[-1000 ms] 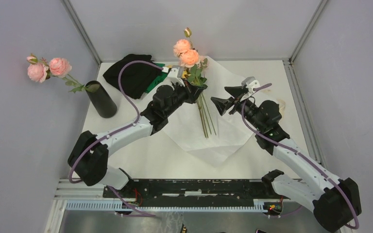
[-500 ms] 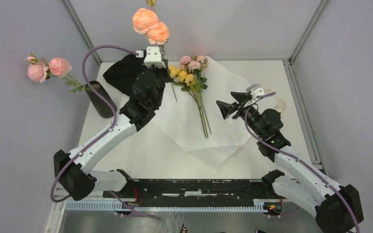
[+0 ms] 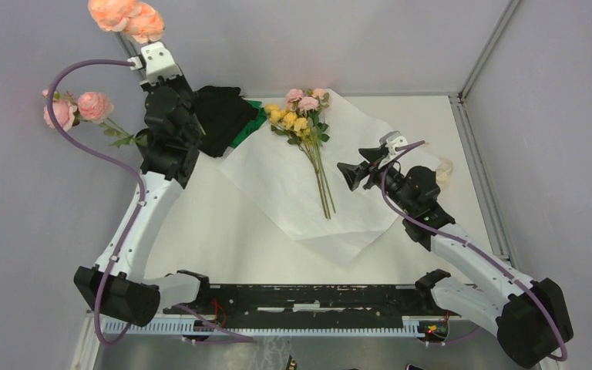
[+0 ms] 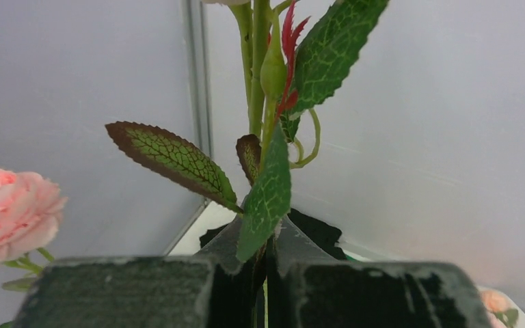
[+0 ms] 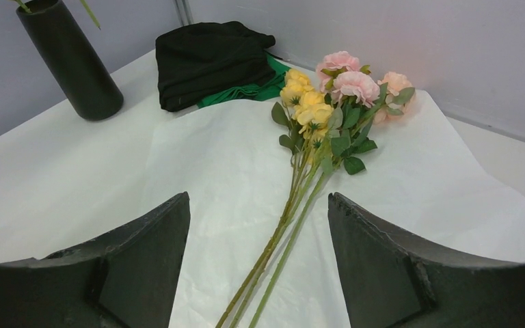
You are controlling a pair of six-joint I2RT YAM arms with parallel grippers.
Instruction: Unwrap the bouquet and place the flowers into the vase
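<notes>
**Table** (image 3: 223, 247): white top, grey walls on three sides.

**Paper** (image 3: 277, 193): large white sheet, spread flat and fully opened at mid-table. One corner points at the near edge.

**Left arm** (image 3: 135, 223): stretched up toward the far-left corner, wrist high off the table.

**Right arm** (image 3: 462, 250): bent low on the right, wrist facing the paper.

**Cloth** (image 3: 220, 116): black and green heap at the far edge, touching the paper's far-left border.

**Flowers** (image 3: 304, 123): pink and yellow roses lying loose on the paper. Heads are at the far end and stems run toward the near side. They are well apart from the vase, and no gripper touches them.

**Vase** (image 5: 68, 61): black cylinder, upright at far left, just left of the cloth. The top view hides most of it behind the left wrist.

**Pink roses** (image 3: 77, 108): one stem standing in the vase, leaning out to the left.

**Peach stem** (image 4: 256, 82): two peach roses (image 3: 127, 15) on a leafy green stem, upright in the air near the corner post.

**Left gripper** (image 4: 265, 256): jaws clenched on the peach stem, just below its leaves.

**Right gripper** (image 5: 256, 201): jaws spread wide and grasping nothing, hanging over the paper just beside the flowers' stem ends.

**Ribbon** (image 3: 445, 169): cream scrap at the table's right edge, partly hidden by the right arm.
</notes>
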